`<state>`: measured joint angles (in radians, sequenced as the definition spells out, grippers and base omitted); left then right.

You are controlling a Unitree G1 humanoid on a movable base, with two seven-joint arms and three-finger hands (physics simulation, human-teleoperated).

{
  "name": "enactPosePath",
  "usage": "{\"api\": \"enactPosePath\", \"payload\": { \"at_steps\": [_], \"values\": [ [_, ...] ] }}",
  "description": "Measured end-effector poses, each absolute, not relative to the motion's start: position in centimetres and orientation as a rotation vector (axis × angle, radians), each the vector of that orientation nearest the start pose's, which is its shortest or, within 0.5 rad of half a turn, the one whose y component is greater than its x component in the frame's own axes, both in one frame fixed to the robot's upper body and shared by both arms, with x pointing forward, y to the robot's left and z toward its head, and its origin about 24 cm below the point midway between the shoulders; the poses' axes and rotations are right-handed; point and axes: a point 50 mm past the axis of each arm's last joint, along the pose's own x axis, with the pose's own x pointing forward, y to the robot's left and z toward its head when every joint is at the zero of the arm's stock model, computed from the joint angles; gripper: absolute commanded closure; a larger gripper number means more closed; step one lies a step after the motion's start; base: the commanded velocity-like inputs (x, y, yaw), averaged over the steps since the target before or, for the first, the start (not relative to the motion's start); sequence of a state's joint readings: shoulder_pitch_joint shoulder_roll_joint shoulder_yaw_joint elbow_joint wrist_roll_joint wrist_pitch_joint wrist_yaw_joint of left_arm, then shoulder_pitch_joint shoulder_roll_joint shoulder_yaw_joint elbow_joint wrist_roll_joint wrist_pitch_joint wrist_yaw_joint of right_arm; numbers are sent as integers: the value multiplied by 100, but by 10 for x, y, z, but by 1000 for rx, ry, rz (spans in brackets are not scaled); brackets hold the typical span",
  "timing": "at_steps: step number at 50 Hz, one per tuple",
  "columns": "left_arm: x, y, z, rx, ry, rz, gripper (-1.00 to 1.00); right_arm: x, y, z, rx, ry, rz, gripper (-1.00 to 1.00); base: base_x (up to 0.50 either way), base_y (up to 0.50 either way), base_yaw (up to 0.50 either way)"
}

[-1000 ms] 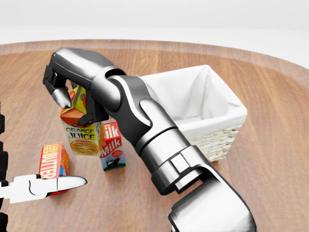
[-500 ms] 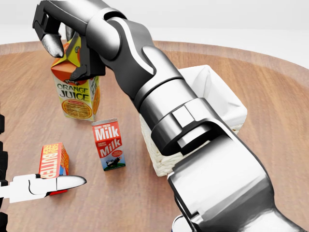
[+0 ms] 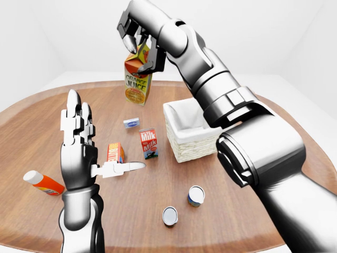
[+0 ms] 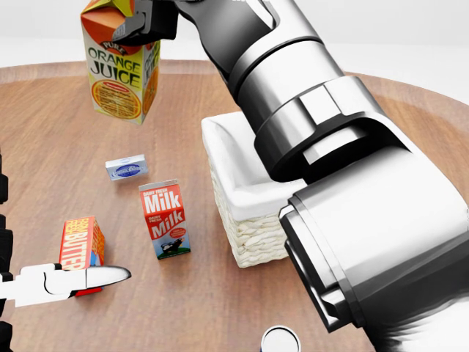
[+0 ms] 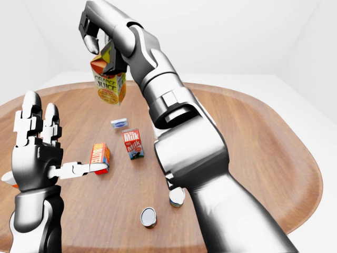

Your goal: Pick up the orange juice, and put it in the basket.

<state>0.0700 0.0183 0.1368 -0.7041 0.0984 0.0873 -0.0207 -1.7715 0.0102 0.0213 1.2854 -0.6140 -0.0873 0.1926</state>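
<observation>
Orange juice (image 4: pixel 121 70) lifted higher by right hand (image 3: pixel 138 39).

Right hand (image 3: pixel 138 39) raised, seemingly clenched; left hand (image 3: pixel 78 139) spread

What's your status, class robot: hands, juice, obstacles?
Right robot hand shut on orange juice carton, lifted clear of the table. Left robot hand open, empty. Basket to the carton's right in left-eye view; nothing between.
</observation>
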Motion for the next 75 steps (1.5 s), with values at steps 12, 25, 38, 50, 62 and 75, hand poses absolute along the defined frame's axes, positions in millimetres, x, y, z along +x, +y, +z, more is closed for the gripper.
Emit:
{"api": "enactPosePath", "payload": {
  "at_steps": [12,25,38,50,62,75],
  "values": [
    [202,181,176,168,-542,158,-100,390,5,373,-932,-542,352,100,0,0,0],
    [203,182,175,167,-538,159,-100,394,-11,380,-942,-535,293,100,0,0,0],
    [202,182,176,167,-541,159,-100,400,-29,379,-997,-511,228,100,0,0,0],
    [202,181,176,166,-545,158,-100,406,-46,376,-1031,-478,180,100,0,0,0],
    [203,181,176,165,-544,158,-100,411,-63,371,-1051,-445,140,100,0,0,0],
    [203,181,176,165,-544,158,-100,417,-78,360,-1077,-390,105,100,0,0,0]
  ]
}}
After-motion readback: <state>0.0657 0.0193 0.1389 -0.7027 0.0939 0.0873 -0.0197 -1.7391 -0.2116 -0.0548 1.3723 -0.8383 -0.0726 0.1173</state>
